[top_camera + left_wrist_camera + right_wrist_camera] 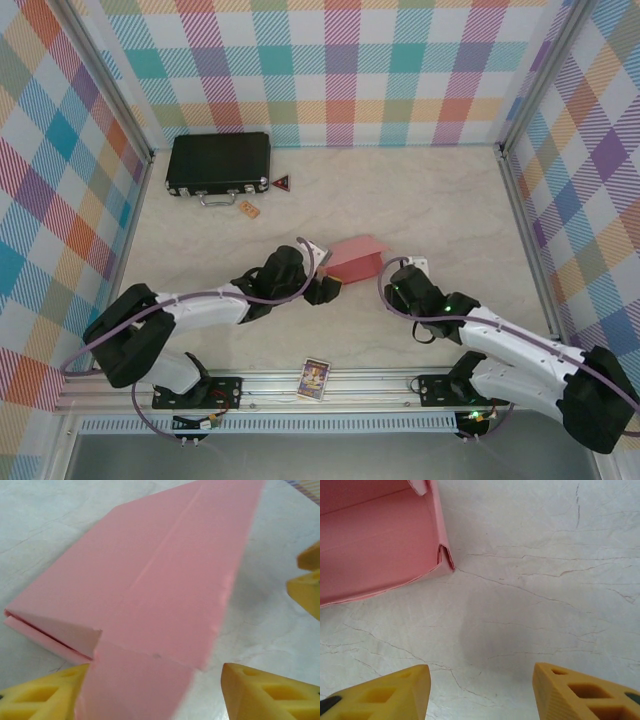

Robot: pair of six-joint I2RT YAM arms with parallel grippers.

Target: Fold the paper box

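The salmon-pink paper box [355,257] lies partly folded in the middle of the table, between the two arms. My left gripper [328,287] is at its near-left side. In the left wrist view the box [165,580] is close up, and one of its flaps [135,690] runs between the yellow fingers [40,697]. The left gripper [155,685] is open, its right finger apart from the flap. My right gripper [398,280] is just right of the box. In the right wrist view the right gripper [480,685] is open over bare table, with the box's open inside [375,535] at upper left.
A black hard case [218,162] with latches stands at the back left, with a small red triangle [282,183] and an orange tag [249,209] near it. A picture card [315,378] rests on the front rail. Plaid walls enclose the table.
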